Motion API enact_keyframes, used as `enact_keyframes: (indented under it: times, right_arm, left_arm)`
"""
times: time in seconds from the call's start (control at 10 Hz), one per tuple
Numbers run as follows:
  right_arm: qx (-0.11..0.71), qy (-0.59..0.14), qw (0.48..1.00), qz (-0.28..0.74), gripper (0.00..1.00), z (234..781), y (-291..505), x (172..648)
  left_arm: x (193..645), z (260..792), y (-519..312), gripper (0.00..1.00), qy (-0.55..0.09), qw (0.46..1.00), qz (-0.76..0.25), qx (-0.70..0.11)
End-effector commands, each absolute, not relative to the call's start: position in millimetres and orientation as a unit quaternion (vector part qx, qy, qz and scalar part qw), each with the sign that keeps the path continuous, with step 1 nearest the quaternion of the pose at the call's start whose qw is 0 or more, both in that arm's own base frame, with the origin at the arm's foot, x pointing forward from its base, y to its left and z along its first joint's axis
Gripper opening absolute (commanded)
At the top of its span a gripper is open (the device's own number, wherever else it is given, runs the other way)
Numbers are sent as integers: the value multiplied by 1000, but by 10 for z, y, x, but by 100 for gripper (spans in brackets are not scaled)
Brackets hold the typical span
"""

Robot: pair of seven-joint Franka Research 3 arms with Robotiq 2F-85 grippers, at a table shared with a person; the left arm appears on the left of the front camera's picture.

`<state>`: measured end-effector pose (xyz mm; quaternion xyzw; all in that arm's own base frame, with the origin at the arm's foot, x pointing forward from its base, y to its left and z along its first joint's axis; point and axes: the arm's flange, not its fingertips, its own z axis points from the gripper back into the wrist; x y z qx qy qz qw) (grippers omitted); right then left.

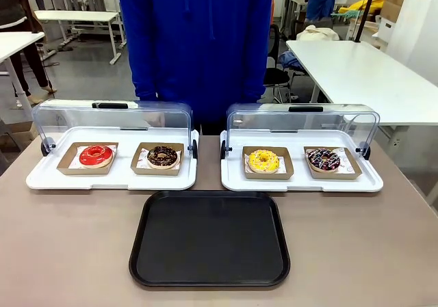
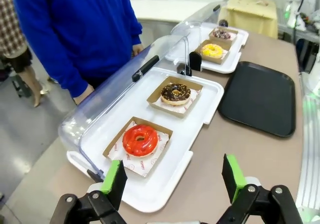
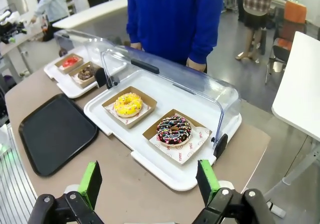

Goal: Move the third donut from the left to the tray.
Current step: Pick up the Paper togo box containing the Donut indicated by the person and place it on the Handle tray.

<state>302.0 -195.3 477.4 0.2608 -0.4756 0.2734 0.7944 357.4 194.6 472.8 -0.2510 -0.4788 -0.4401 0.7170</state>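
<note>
The third donut from the left [image 1: 263, 160] has yellow glaze and sits in a brown cardboard holder on the right white display tray; I also see this yellow donut [image 3: 127, 104] in the right wrist view and small and far off as a yellow donut [image 2: 212, 50] in the left wrist view. The black tray [image 1: 210, 238] lies bare at the table's near middle, also seen as the tray [image 2: 260, 97] and the tray [image 3: 55, 131]. My left gripper [image 2: 174, 176] is open above the table's left end. My right gripper [image 3: 150, 180] is open above the right end.
A red donut [image 1: 96, 155] and a chocolate donut [image 1: 162, 156] sit on the left display tray [image 1: 41, 178]. A sprinkled chocolate donut [image 1: 323, 159] shares the right display tray [image 1: 369, 182]. Both clear lids [image 1: 113, 119] stand raised. A person in a blue top [image 1: 195, 40] stands at the far side.
</note>
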Motion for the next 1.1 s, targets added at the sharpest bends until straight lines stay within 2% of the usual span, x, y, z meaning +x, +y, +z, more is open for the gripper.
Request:
enact_keyframes:
  times: [0.0,1.0]
  right_arm:
    - [259,-482,788,281,100,4805,-1960,3005]
    - [259,-482,788,281,100,4805,-1960,3005]
  left_arm:
    - [3591,4726,1898,100,-474,714,-448,-255]
    - [3591,4726,1898,100,-474,714,-448,-255]
